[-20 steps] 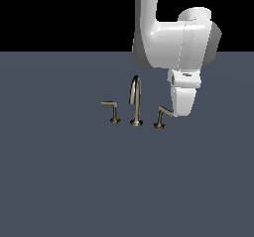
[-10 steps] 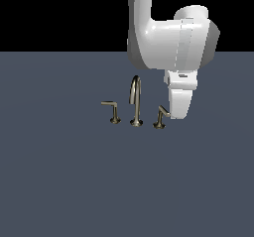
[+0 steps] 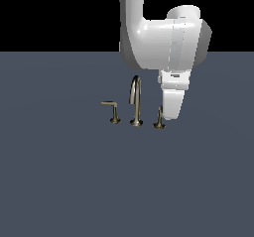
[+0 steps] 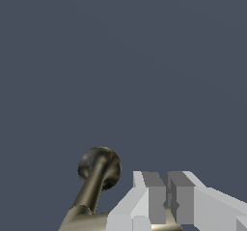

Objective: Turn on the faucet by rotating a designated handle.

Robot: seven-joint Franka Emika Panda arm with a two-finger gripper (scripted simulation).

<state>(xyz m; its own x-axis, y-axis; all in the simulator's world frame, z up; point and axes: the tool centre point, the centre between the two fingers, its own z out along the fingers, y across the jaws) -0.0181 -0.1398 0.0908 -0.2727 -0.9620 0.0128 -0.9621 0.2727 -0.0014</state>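
The faucet has a tall arched spout (image 3: 135, 102) on a flared base, with a lever on each side. The designated handle (image 3: 158, 120) stands at the exterior view's right of the spout, partly hidden by my gripper (image 3: 169, 115). In the wrist view its flared foot and slanted stem (image 4: 98, 173) show, and its lever arm (image 4: 84, 222) runs under my gripper (image 4: 166, 202). The fingers (image 4: 155, 198) are almost together and rest against the lever arm, holding nothing. The twin lever (image 3: 112, 110) stands at the exterior view's left of the spout, untouched.
The faucet set stands on a flat dark grey-blue surface (image 3: 69, 181). My white arm (image 3: 163, 37) hangs down from above, over the spout's right side in the exterior view.
My arm and gripper have shifted a little towards the exterior view's left, closer against the designated handle. The handle's lever arm now looks shorter, turned away. Spout and twin lever have not moved.
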